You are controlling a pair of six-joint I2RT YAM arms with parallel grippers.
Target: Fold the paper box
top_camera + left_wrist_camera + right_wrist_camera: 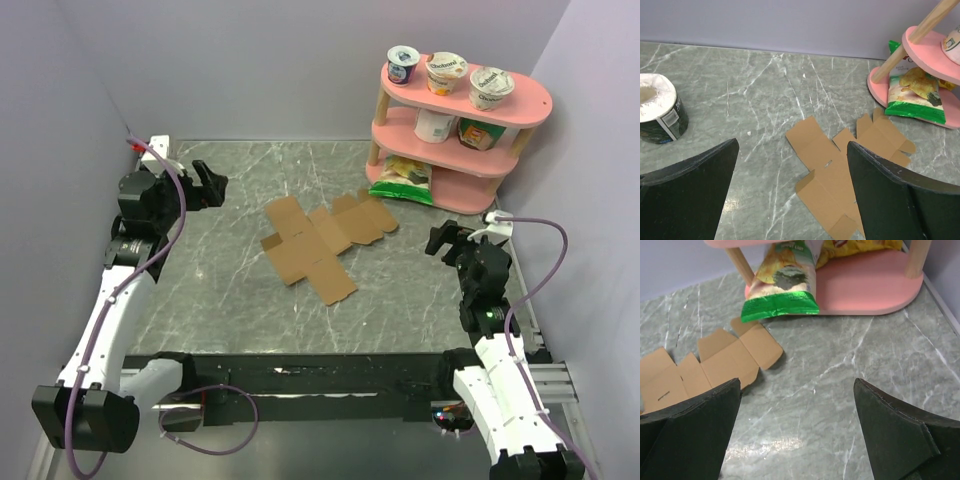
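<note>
desk (230, 300): grey marble look, everything's carried on it
pink shelf (535, 100): set at the desk's far right corner
paper box (318, 240): laid flat, unfolded, just left of the pink shelf's foot
left end effector (208, 184): held wide, nothing gripped, well left of the pink shelf
right end effector (443, 240): spread wide, empty, just in front of the pink shelf
chip bag (400, 180): tucked on the pink shelf's bottom tier

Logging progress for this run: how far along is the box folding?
Nothing is folded yet: the cardboard sheet lies flat on the table, flaps down. Nothing is in hand: left hand and right hand hover open, clear of it. All the folding is left.
</note>
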